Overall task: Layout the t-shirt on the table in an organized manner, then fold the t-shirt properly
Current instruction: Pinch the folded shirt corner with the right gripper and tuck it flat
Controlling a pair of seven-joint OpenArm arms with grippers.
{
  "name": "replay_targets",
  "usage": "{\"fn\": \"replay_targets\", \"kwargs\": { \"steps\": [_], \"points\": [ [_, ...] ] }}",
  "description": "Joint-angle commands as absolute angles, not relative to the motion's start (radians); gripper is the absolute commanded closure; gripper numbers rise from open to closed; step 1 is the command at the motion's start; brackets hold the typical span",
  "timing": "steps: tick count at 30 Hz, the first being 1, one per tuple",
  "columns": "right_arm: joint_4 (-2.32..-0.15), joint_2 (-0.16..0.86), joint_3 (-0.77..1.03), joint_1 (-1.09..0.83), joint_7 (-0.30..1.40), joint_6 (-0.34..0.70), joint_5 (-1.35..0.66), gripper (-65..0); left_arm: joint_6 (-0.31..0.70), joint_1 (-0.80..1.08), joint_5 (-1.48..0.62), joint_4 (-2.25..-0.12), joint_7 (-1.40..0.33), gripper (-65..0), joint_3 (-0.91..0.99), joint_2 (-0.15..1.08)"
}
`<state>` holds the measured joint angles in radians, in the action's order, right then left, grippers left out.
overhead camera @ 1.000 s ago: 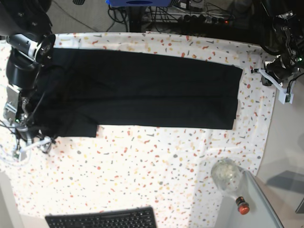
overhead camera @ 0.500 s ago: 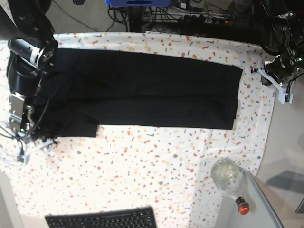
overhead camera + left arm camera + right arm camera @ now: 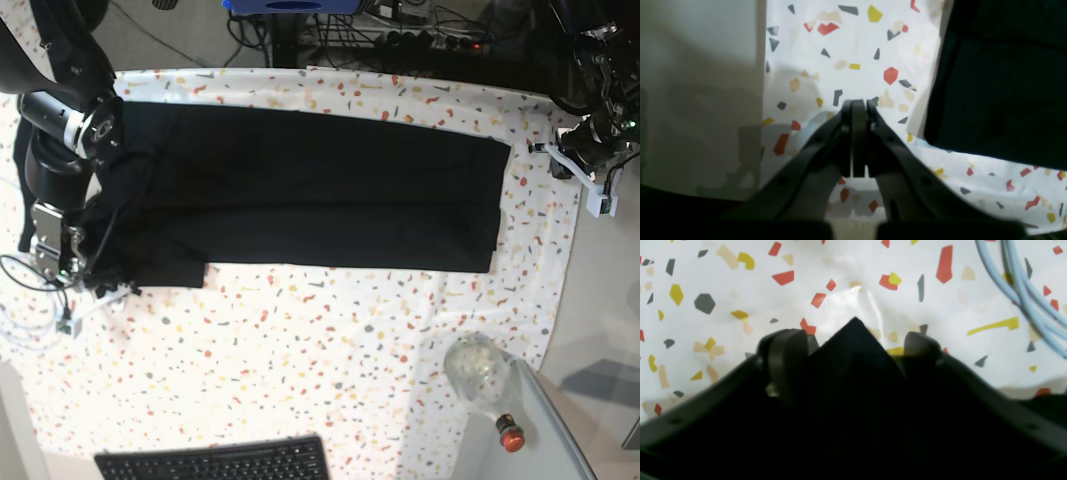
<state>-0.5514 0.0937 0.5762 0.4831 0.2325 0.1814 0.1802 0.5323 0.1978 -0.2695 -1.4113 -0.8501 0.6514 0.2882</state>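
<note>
The black t-shirt (image 3: 300,190) lies as a long flat band across the far half of the table (image 3: 300,350). At its lower-left end is my right gripper (image 3: 95,290). In the right wrist view the right gripper (image 3: 853,346) is open, and a pointed corner of the t-shirt (image 3: 855,373) sits between its fingers (image 3: 786,363) without being pinched. My left gripper (image 3: 575,160) hovers by the table's right edge, past the shirt's right end. In the left wrist view the left gripper (image 3: 858,105) is shut on nothing over the speckled cover (image 3: 853,40), with the t-shirt (image 3: 1000,83) to its right.
A black keyboard (image 3: 215,462) lies at the near edge. A clear glass jar (image 3: 478,368) and a red-capped item (image 3: 510,432) stand near right. Pale blue cables (image 3: 1023,283) run beside the right gripper. Grey floor (image 3: 696,100) shows past the table edge.
My right arm has shifted right, bringing its gripper onto the shirt's lower-left corner, and its jaws have widened a little. The left arm and the shirt have not moved.
</note>
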Motion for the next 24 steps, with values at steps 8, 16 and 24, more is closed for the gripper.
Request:
{"fn": "replay_targets", "kwargs": {
  "steps": [8, 16, 24],
  "points": [
    [-0.579, 0.105, 0.581, 0.522, 0.216, 0.182, 0.171, 0.0, 0.539, 0.196, -0.282, -1.425, -0.837, 0.0, 0.659, 0.308],
    [-0.898, 0.058, 0.576, 0.414, 0.389, 0.202, 0.170, 0.0, 0.538, 0.193, -0.282, -1.425, -0.837, 0.0, 0.659, 0.308],
    [-1.256, -0.022, 0.576, 0.265, 0.579, 0.312, 0.170, 0.0, 0.535, 0.186, -0.282, -1.425, -0.837, 0.0, 0.657, 0.308]
  ]
}}
